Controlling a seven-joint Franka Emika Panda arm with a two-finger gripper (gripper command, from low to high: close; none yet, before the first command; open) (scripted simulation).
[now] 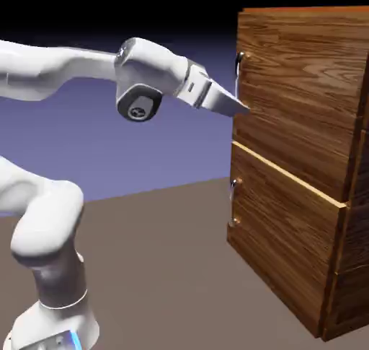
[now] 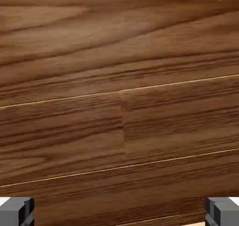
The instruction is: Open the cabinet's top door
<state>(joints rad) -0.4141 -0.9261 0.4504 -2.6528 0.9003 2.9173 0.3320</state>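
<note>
The cabinet (image 1: 303,132), dark brown wood grain with tan edges, stands at the exterior view's right, its front turned toward the arm. The top door's silver handle (image 1: 238,64) shows as a thin sliver at the upper front edge. My gripper (image 1: 243,109) has its tips right at the top door's front, below that handle's visible part. In the hand view, the wood of the top door (image 2: 119,80) fills the picture. My gripper (image 2: 119,213) is open, its two grey fingertips (image 2: 16,211) far apart at the bottom corners with only wood between them. No handle appears in the hand view.
A shorter silver handle (image 1: 233,190) sits on the lower door, below the tan dividing strip (image 1: 288,177). The brown table (image 1: 158,269) stretches between the robot's base and the cabinet.
</note>
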